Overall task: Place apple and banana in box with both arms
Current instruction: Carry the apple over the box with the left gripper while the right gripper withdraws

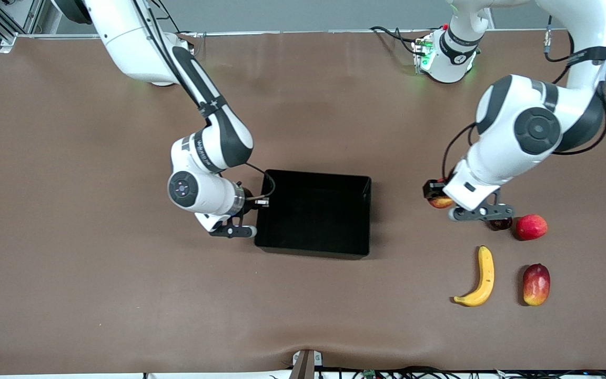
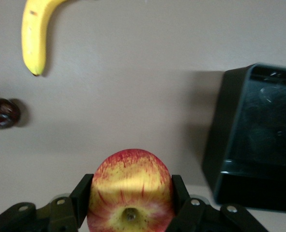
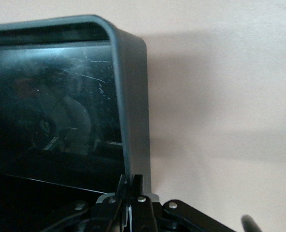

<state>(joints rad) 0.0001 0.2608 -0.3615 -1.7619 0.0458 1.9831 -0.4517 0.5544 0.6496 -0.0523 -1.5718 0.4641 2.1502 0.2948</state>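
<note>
**Apple gripped, box steadied, banana waiting**

Lowest in the front view, toward the lower right of the frame, the banana (image 1: 479, 279) lies on the brown worktop (image 1: 124, 295) beside an elongated red-yellow fruit (image 1: 536, 284). Just above them in the frame sit a plain red round fruit (image 1: 531, 227) and a small dark round object (image 1: 500, 224); none of these is touched.

Higher up at right of centre, the left gripper (image 2: 129, 205) has its fingers (image 2: 80, 200) closed against both sides of the apple (image 2: 130, 191), stem dimple facing the wrist camera. In the front view the apple is only a red-yellow edge under the left wrist; it hangs well above the worktop.

At the frame's centre sits the box (image 1: 366, 221), empty. At its wall toward the right arm's end, the right gripper (image 3: 130, 193) has its fingers nearly together, pinching the thin rim, apparently to steady the box.

The step in hand looks like carrying the apple to the box. To do it well, stay high enough to clear the box wall, keep the squeeze centred so the round fruit cannot roll out, and release low over the bare floor, away from the pinched wall.
</note>
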